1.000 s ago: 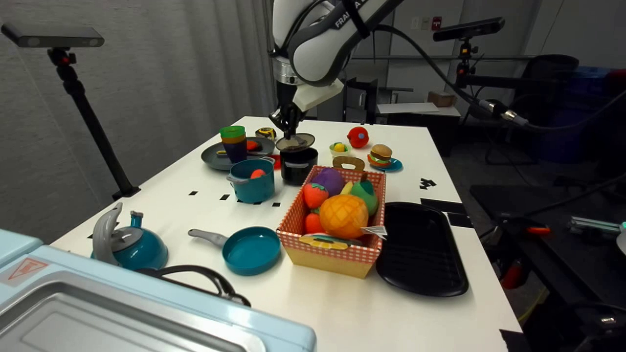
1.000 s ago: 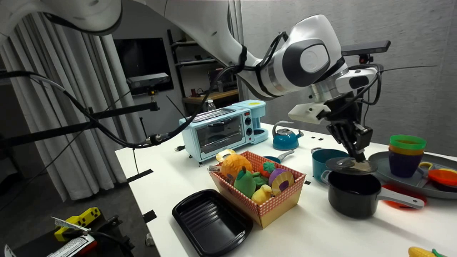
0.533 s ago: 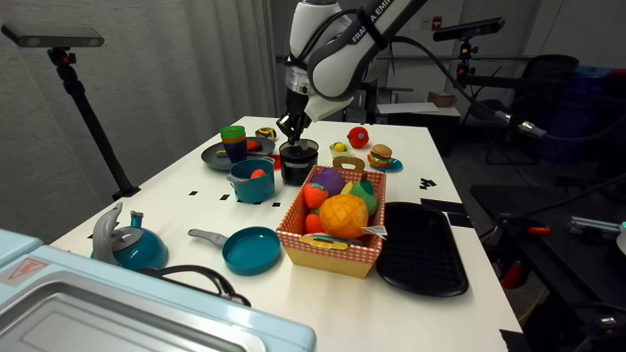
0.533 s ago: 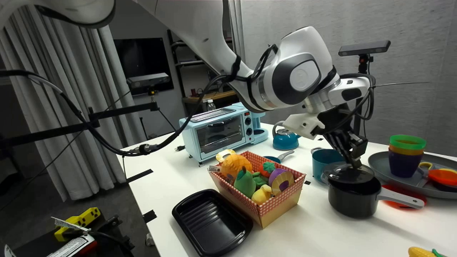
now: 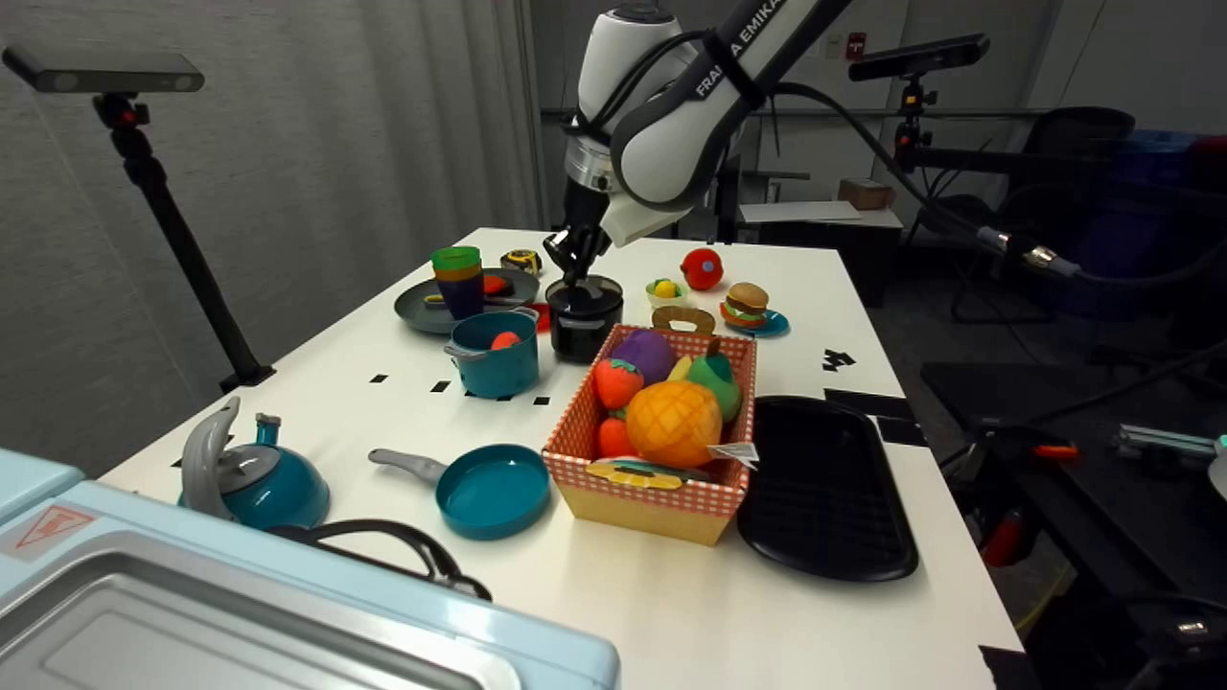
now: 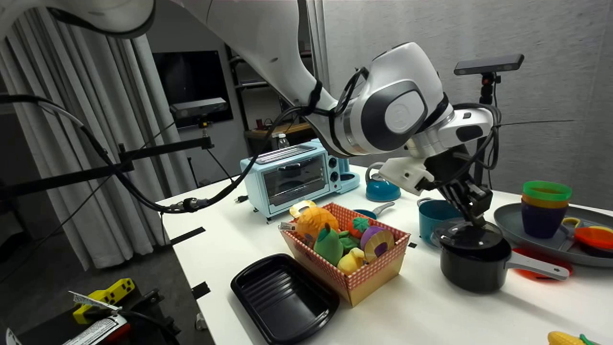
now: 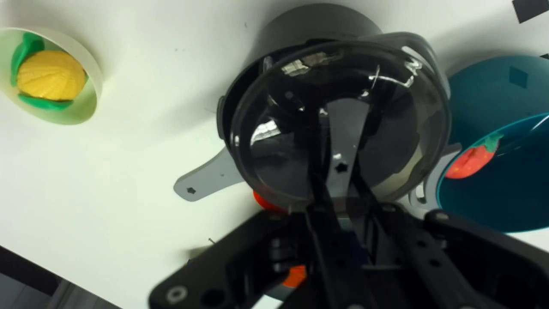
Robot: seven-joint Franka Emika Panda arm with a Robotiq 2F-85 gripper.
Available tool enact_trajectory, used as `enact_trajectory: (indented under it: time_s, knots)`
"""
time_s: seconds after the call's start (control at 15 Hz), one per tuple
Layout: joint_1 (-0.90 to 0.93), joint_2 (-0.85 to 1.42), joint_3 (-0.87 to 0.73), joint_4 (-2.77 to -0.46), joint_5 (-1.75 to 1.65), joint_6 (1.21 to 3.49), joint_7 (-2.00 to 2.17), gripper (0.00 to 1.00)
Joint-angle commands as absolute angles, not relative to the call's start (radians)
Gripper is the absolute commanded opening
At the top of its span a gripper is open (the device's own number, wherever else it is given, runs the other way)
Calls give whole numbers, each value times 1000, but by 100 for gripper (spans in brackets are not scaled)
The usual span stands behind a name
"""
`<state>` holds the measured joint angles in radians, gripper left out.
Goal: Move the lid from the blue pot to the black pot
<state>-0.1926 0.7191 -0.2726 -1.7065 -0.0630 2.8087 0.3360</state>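
Observation:
The lid (image 6: 469, 235) is round, dark and see-through, with a grey handle (image 7: 347, 116). My gripper (image 6: 476, 221) is shut on that handle, one finger on each side, as the wrist view shows. The lid is at the mouth of the black pot (image 6: 471, 275); it sits off-centre and slightly tilted, and part of the opening shows beside it. I cannot tell how fully it touches the rim. The blue pot (image 5: 498, 364) stands uncovered close beside the black pot, with a red toy strawberry (image 7: 472, 161) inside.
A fruit basket (image 5: 637, 513) and black tray (image 5: 829, 489) stand nearby. A grey plate (image 6: 507, 215) with stacked cups (image 6: 543, 215) is beside the pots. The black pot's handle (image 6: 536, 266) sticks out. A bowl with a lemon (image 7: 92, 92), pan (image 5: 494, 491) and kettle (image 5: 278, 489) are also there.
My gripper has lowered the lid from above the black pot down to its mouth. In the last half second it has only sunk slightly. The pots have not moved.

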Motion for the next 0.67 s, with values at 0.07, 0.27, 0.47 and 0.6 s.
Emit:
enact_trajectory:
  time_s: [0.07, 0.27, 0.47, 0.6]
  knots:
    - [-196, 725, -286, -1702, -14, 2826, 316, 4]
    - [-200, 732, -294, -1694, -5, 2822, 316, 4]
    - [-200, 736, -297, -1689, -5, 2816, 313, 4]
    - [-199, 735, -295, -1689, -8, 2809, 306, 44]
